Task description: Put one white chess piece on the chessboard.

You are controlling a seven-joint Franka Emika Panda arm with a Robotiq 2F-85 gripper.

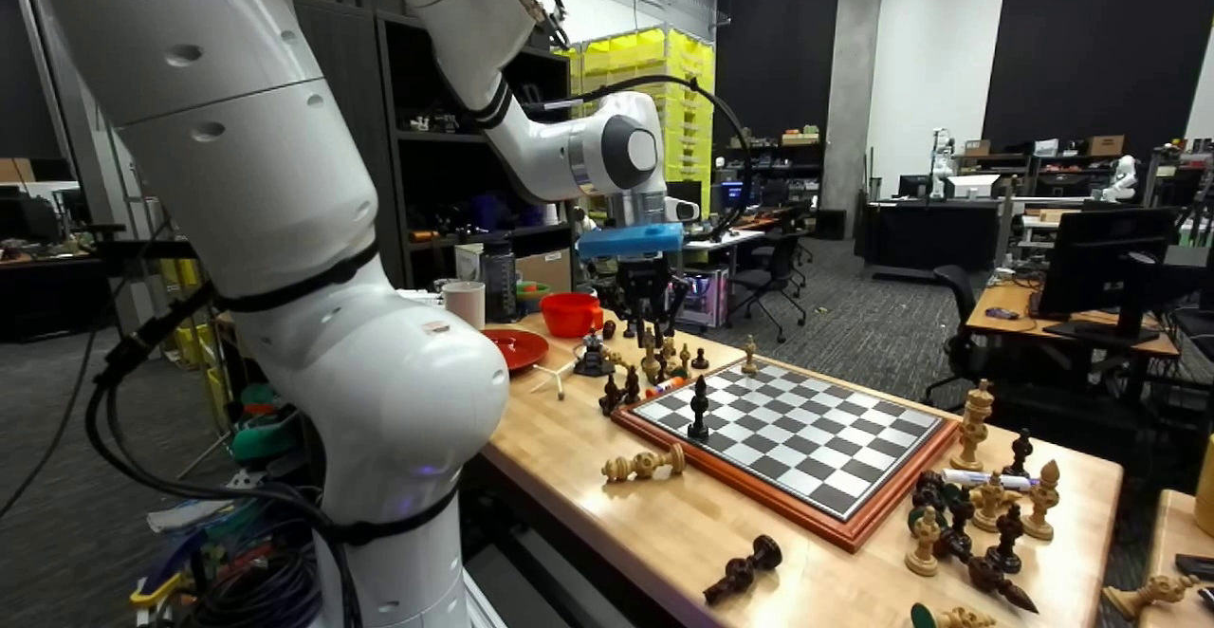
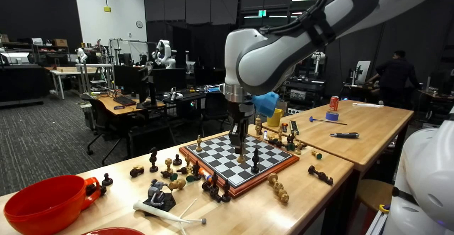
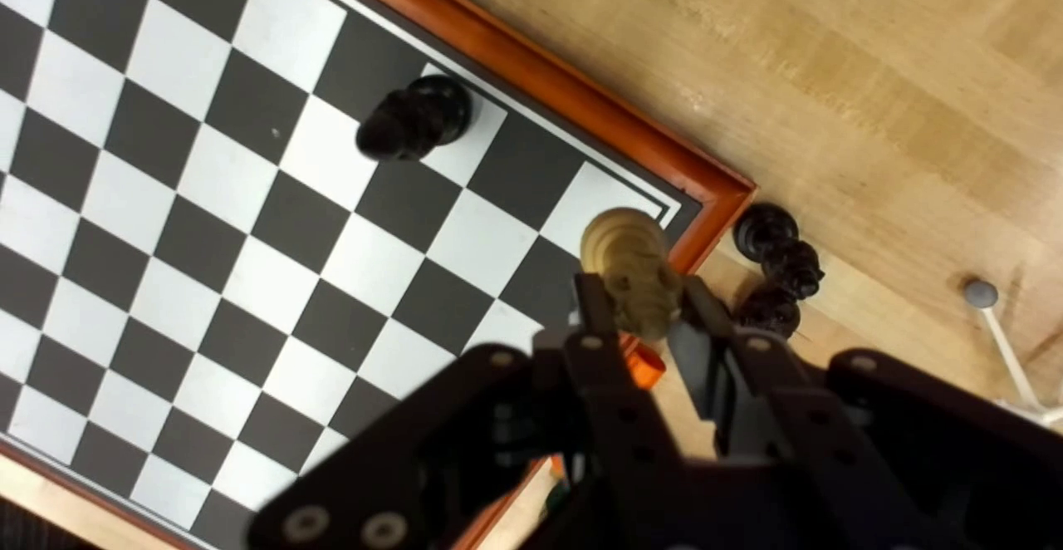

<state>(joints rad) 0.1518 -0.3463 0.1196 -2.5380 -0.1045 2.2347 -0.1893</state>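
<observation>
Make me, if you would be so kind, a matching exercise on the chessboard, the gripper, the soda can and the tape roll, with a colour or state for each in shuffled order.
Things:
1. chessboard
2. gripper
3. soda can
4. tape roll

Colours and states:
A. blue
B. mostly red
C. black and white checks inside a reddish-brown frame
D. holding a pale chess piece

Right pairs: 1-C; 2-D; 3-B; 4-A

One chessboard (image 1: pixel 797 419); on it one black piece (image 1: pixel 699 410) and one white piece (image 2: pixel 199 145); one gripped white piece (image 3: pixel 629 263)
</observation>
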